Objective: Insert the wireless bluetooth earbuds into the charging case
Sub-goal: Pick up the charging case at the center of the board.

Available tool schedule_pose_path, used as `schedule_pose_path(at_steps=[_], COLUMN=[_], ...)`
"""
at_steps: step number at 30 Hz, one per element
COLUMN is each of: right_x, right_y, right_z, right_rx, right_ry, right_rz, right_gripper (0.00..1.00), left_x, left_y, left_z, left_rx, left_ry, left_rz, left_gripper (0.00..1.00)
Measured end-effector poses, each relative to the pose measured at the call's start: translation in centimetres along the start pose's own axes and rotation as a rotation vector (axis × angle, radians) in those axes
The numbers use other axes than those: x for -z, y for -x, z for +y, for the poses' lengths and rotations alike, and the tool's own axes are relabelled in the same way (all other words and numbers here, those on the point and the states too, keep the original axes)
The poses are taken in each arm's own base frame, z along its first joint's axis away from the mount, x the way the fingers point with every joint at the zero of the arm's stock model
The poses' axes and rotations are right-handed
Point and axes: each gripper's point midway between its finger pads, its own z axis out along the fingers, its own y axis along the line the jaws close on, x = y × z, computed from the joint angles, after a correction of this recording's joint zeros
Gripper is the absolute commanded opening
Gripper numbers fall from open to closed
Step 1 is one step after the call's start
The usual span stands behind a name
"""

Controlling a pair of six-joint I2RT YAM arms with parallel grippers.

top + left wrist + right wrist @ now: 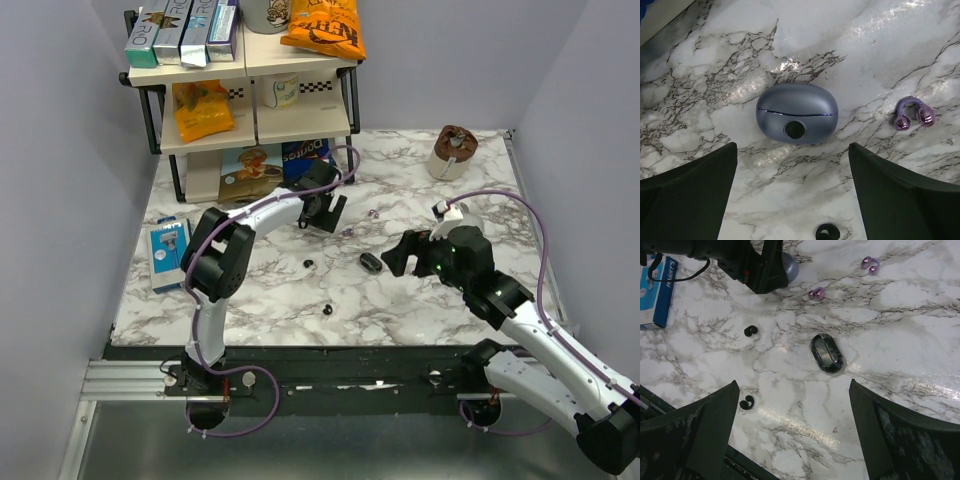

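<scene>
The two wireless bluetooth earbuds lie loose on the marble table, both apart from the black charging case, which sits near the table's middle. Directions here are from the top view, with 12 o'clock pointing away from the arm bases. One earbud sits near the case at its 9 o'clock. The other earbud lies at the case's 7 o'clock, closer to the near edge.

The right arm brings its jaws just beside the case at 3 o'clock, on the side away from both earbuds. These jaws stand wide apart and hold nothing. In the right wrist view their fingers frame the case and the nearer earbud.

Two lilac earbuds lie close to the black case, one at its 12 o'clock and one at its 11 o'clock. Past them, the left arm stretches across at 10 to 11 o'clock. Its jaws are also spread wide and empty, hanging over a closed lilac-blue case that lies between the fingers.

Further out, a blue boxed item rests by the table's 9 o'clock edge. A brown round tub stands toward the 1 o'clock corner. A shelf rack at 11 o'clock carries snack bags and cartons.
</scene>
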Motion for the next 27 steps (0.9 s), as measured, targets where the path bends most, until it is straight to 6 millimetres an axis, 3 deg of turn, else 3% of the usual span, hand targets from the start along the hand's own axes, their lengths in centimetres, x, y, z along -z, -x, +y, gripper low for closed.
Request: schedule_pose_path(at_steps=[8, 18, 27], right_x=[0.1, 0.1, 0.1], right_y=[-0.3, -0.4, -0.4], right_z=[-0.1, -0.2, -0.2], right_rx=[0.0, 0.0, 0.0], right_ry=[-0.006, -0.007, -0.008], right_rz=[0.013, 0.016, 0.017], right_gripper=[1.0, 1.0, 1.0], left_x=[-1.8, -2.7, -2.8], left_y=[-1.2, 0.4, 0.3], left_z=[-0.2, -0.3, 0.4], left_rx=[-0.012, -0.013, 0.006], left_ry=[-0.003, -0.012, -0.032], left_rz=[0.041, 0.016, 0.024], left_gripper=[0.98, 0.93, 0.87])
